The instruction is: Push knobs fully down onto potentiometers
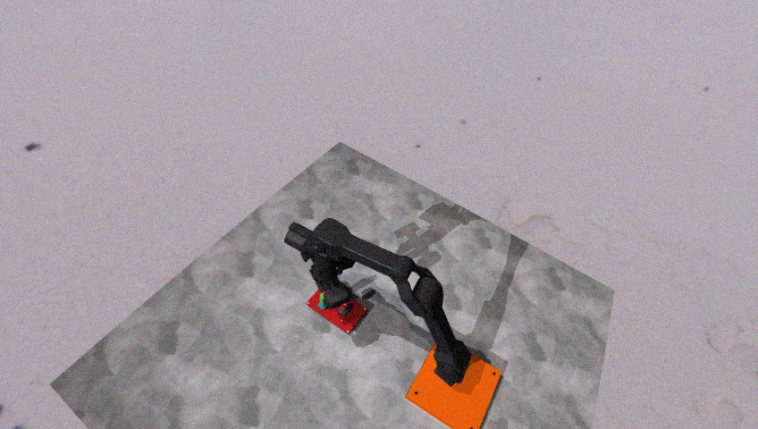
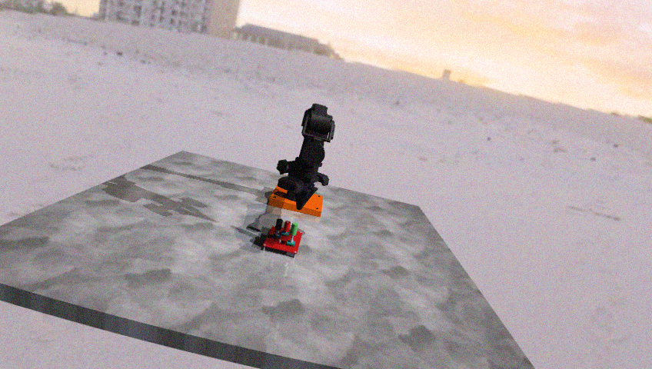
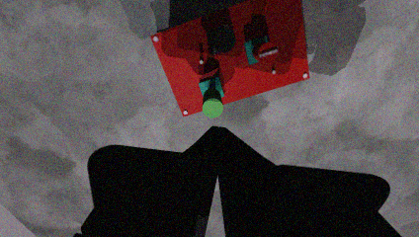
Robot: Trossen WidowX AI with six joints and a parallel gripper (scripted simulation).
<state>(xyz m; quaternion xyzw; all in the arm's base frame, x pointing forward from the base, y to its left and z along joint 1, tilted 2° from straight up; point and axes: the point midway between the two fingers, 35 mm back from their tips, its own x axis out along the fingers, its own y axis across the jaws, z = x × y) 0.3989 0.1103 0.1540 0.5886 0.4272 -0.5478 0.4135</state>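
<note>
The red circuit board [image 1: 332, 321] [image 2: 279, 247] [image 3: 242, 89] stands on the table. A green knob [image 1: 322, 298] [image 2: 294, 228] [image 3: 212, 108] stands over a teal potentiometer, with a length of shaft showing below it in the exterior view. A red knob [image 1: 344, 307] [image 2: 287, 227] [image 3: 268, 50] stands close above another teal potentiometer; whether it touches is too small to tell. A black knob [image 2: 278, 224] stands beside it. My gripper [image 2: 299, 207] [image 3: 217, 133] is shut and empty. Its tips are above the board, near the green knob in the wrist view, with no contact visible.
The orange base plate [image 1: 438, 401] [image 2: 311, 210] carries the arm, to the lower right of the board in the top view. Thin light pins [image 3: 201, 61] [image 3: 274, 72] stand on the board near the potentiometers. The arm's shadow falls across the board and table.
</note>
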